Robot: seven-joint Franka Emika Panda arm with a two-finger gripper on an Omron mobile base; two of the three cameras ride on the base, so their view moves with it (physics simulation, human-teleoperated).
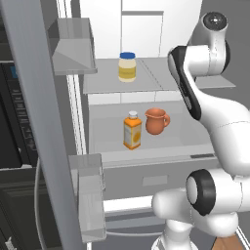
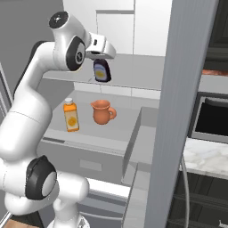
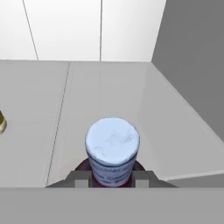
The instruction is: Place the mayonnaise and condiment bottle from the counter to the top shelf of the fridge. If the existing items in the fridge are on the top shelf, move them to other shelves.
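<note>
Here is the fridge standing open, white back wall on show, and the mayonnaise sits upright on the top shelf, blue lid up, left of the white arm that sweeps in from the lower right and blocks that shelf's right end. One shelf down, the orange bottle with its white cap stands just beside the terracotta jug, bottle nearer the front, jug's handle pointing right. On the left, the grey door edge crosses the picture with two clear door bins, and a black microwave shows behind it.

Kitchen: open fridge, marble counter, microwave.
</note>
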